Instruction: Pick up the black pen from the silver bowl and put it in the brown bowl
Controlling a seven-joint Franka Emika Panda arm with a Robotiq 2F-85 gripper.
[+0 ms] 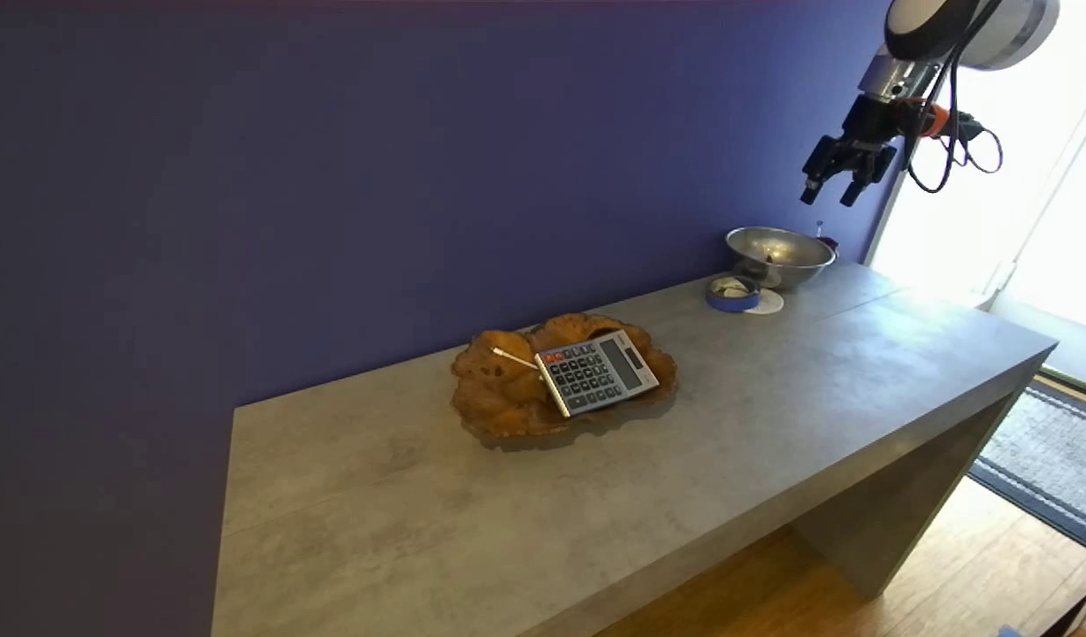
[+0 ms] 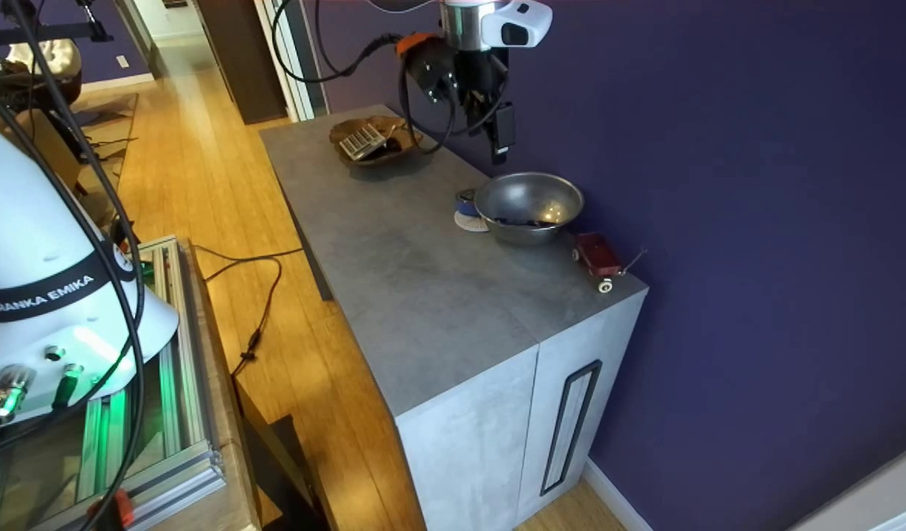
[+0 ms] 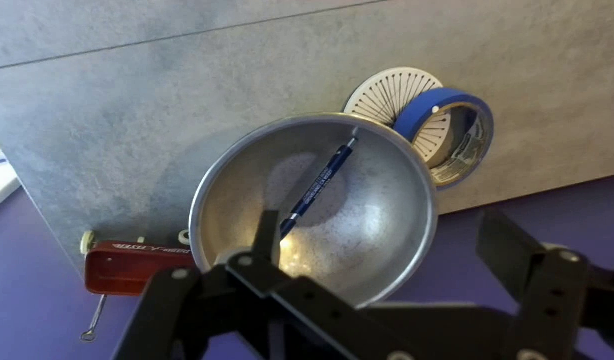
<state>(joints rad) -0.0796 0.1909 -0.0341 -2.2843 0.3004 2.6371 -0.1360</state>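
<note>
Here, a skinny dark pen [image 3: 319, 186] lies in a round, silver metal bowl [image 3: 382, 215]; in the wrist view, wide-apart black jaws hide part of it.

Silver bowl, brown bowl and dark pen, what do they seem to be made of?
Silver bowl: metal, probably steel, softly shiny; its inside shows bright reflections.
Brown bowl: likely varnished wood; knotty surface, slight sheen, uneven rim.
Dark pen: plastic or coated metal, I can't tell which; smooth printed barrel, silvery tip.

There's a calculator [image 1: 598, 375], wagon [image 2: 599, 254], tape [image 1: 733, 303] and perhaps a coaster [image 3: 387, 94].
</note>
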